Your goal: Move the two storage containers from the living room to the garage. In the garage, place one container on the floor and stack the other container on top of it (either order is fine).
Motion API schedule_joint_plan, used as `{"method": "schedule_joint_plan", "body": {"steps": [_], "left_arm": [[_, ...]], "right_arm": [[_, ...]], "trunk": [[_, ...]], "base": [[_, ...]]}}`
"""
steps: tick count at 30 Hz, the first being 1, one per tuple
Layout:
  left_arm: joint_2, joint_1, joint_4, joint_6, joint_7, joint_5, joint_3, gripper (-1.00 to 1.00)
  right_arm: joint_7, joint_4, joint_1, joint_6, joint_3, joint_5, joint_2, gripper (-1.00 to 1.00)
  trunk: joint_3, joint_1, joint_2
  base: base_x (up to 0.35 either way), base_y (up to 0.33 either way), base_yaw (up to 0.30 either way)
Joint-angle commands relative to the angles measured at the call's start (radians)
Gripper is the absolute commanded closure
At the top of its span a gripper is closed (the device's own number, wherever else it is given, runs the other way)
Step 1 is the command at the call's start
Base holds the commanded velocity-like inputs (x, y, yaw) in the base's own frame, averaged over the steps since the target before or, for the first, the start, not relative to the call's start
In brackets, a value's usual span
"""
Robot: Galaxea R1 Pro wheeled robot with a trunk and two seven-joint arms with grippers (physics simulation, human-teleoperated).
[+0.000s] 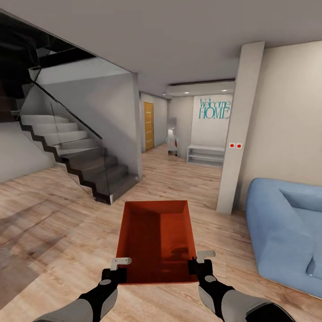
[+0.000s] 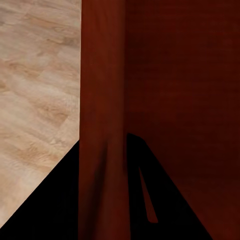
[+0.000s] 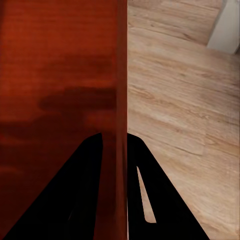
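Both grippers clamp one storage container [image 1: 157, 239]: left gripper [image 1: 117, 268] pinching its left wall, right gripper [image 1: 199, 264] its right wall, holding it above the living room's wood floor [image 1: 53, 223], beside the blue sofa [image 1: 286, 232].

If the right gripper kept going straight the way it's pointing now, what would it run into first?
The container wall it already straddles: the right gripper has a finger on each side, so the wall lies right in its line. Pushing on would likely just seat it deeper; beyond is wood floor.
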Motion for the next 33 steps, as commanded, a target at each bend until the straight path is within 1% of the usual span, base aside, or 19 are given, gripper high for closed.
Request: {"method": "schedule_joint_plan", "body": {"steps": [1, 10, 33], "left_arm": [[-0.001, -0.001, 0.000, -0.001, 0.007, 0.005, 0.000, 1.00], [-0.001, -0.001, 0.000, 0.001, 0.007, 0.005, 0.000, 1.00], [-0.001, -0.001, 0.000, 0.000, 0.007, 0.005, 0.000, 1.00]], "right_arm": [[-0.001, 0.000, -0.001, -0.001, -0.055, 0.003, 0.006, 1.00], [0.001, 0.000, -0.002, -0.001, -0.055, 0.003, 0.006, 1.00], [0.000, 0.000, -0.002, -0.001, -0.055, 0.003, 0.006, 1.00]], "trunk": [[-0.002, 0.001, -0.002], [-0.002, 0.001, -0.002], [-0.002, 0.001, -0.002]], "base": [[0.321, 0.000, -0.022], [0.321, 0.000, -0.142], [0.321, 0.000, -0.004]]}}
